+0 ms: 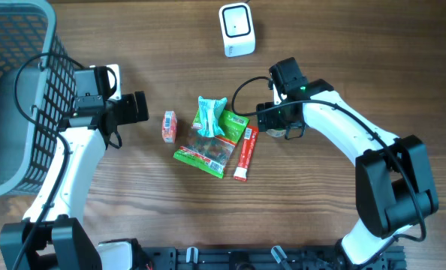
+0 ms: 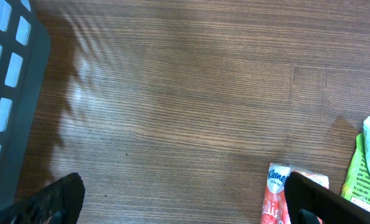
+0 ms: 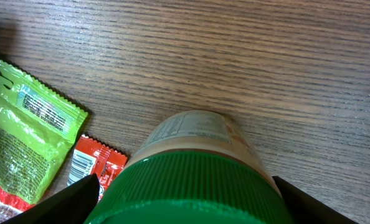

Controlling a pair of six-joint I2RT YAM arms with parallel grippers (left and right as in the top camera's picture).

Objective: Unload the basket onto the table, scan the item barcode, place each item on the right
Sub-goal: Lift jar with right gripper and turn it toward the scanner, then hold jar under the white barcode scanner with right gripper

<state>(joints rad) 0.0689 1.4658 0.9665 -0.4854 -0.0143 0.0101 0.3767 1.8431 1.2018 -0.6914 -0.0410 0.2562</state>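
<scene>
Here, right arm point(image 1: 343, 127) comes in from 5 o'clock, elbow bent, forearm running back toward table centre. Right gripper point(image 1: 277, 124) is pitched down over the jar point(image 1: 290, 133). In the wrist view its fingers point(image 3: 73, 199) sit wide, one on each side of the green lid point(image 3: 191, 183). View too close to say if the pads press the lid or only flank it, so grip cannot be told. The jar stands upright on the table point(image 1: 358, 60), just at 3 o'clock of the pile of packets, label facing away from the camera.

Left arm point(image 1: 73, 157) rises from 7 o'clock and reaches toward centre. Left gripper point(image 1: 142, 107) is angled down and fully spread, with nothing between the fingers; wrist view shows only bare wood in the gap. It is near the tissue pack point(image 1: 169, 126), not touching.

Surface: brown wood-grain tabletop.
- Scanner point(image 1: 236, 30), white, at 12 o'clock, well apart from the jar.
- Basket point(image 1: 49, 90), grey mesh, at 9 to 10 o'clock, beside the left arm.
- Centre pile: teal packet point(image 1: 209, 114) lying over a green bag point(image 1: 221, 146), red stick point(image 1: 245, 154) along the bag's 3 o'clock edge, tissue pack off at 9 o'clock.

No walls or room in view beyond the table.
</scene>
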